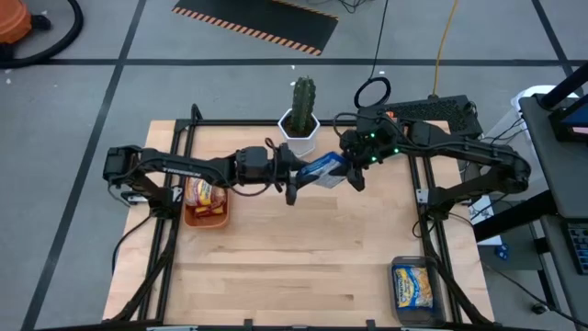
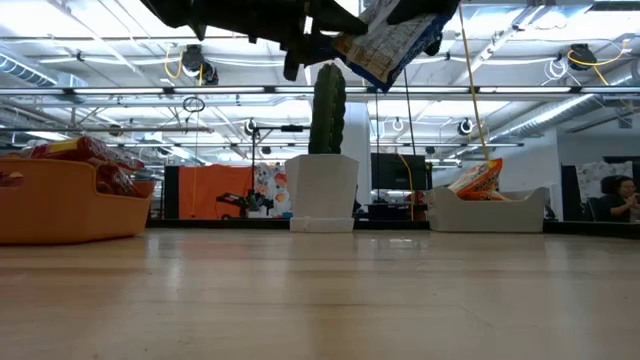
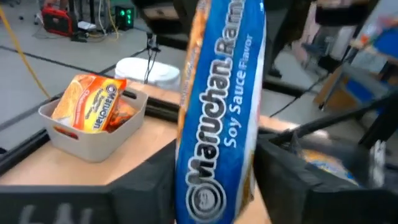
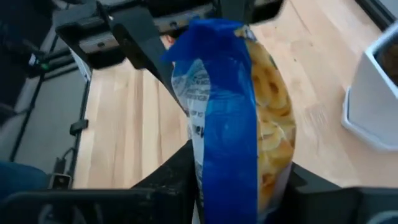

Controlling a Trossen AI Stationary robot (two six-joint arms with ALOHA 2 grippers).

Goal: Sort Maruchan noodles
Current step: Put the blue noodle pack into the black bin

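Note:
One blue Maruchan noodle packet [image 1: 322,168] hangs in the air over the far middle of the table, between both grippers. My left gripper [image 1: 294,179] reaches in from the table's left and my right gripper [image 1: 354,170] from the right; only the right one is shut on the packet, the left one is opening. The left wrist view shows the packet's blue face [image 3: 221,124] with white lettering; the right wrist view shows its blue edge and the noodle picture [image 4: 239,124]. In the low view the packet [image 2: 390,40] is high above the table. My left gripper is letting go of the packet's left end [image 3: 214,193], its two fingers [image 3: 149,193] opening, coming level from the table's left. The packet is lifted clear of the table. My right gripper pinches the packet's right end [image 4: 236,180] between its two fingers [image 4: 174,180], coming from the table's right. The packet stretches away from it toward the other gripper, clear of the table.
A cactus in a white pot [image 1: 299,124] stands just beyond the packet. An orange bin [image 1: 204,204] with red-orange packets sits at the left. A bin [image 1: 415,287] with blue and yellow packets sits at the near right corner. A grey bin [image 3: 93,127] holds an orange-yellow packet.

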